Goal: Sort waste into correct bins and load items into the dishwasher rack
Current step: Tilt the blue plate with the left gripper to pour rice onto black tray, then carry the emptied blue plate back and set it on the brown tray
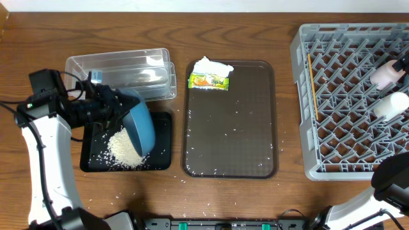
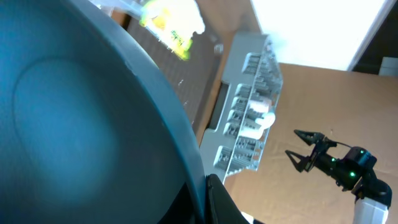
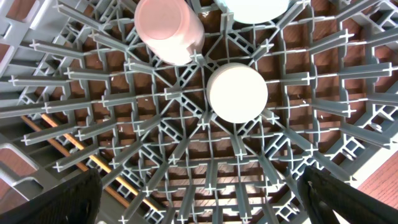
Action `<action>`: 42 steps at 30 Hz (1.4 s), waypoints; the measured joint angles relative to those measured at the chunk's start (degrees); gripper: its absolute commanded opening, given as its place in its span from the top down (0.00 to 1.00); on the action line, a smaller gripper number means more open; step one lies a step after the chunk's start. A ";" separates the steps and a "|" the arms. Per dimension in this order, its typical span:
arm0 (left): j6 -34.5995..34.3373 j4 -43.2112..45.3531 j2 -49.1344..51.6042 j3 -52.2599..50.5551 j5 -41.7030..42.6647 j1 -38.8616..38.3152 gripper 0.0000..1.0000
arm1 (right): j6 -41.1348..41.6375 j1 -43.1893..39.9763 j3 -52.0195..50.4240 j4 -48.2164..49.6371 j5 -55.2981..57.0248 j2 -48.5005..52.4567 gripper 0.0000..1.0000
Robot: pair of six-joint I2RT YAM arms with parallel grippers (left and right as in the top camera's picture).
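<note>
Currently L gripper (image 1: 117, 101) tight on 1 bowl (image 1: 142, 128), R gripper (image 2: 291, 142) spread, 2 cups (image 3: 237, 93) in rack (image 1: 298, 76)

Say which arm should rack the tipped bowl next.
Left. The left end effector grips the bowl, tipped over the black tray; the right end effector hangs open over the rack.

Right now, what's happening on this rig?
The left gripper grips the blue bowl by its rim and tips it over the black tray, where rice lies in a pile. The napkin and wrapper sit at the far edge of the brown tray. The pink cup, white cup and chopsticks are in the rack. The right gripper hangs open above the rack, holding nothing.
</note>
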 measured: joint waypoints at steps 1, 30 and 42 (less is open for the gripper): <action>-0.50 1.31 -0.44 0.00 0.76 -0.26 0.94 | 0.00 0.00 0.00 0.00 0.00 0.00 0.01; -5.07 33.33 -5.79 -0.02 -42.53 -55.84 0.94 | 0.00 0.00 0.00 0.00 0.00 0.00 0.01; -2.54 39.26 12.90 -0.02 -56.26 -68.17 0.94 | 0.00 -0.42 0.00 0.00 0.00 0.00 0.01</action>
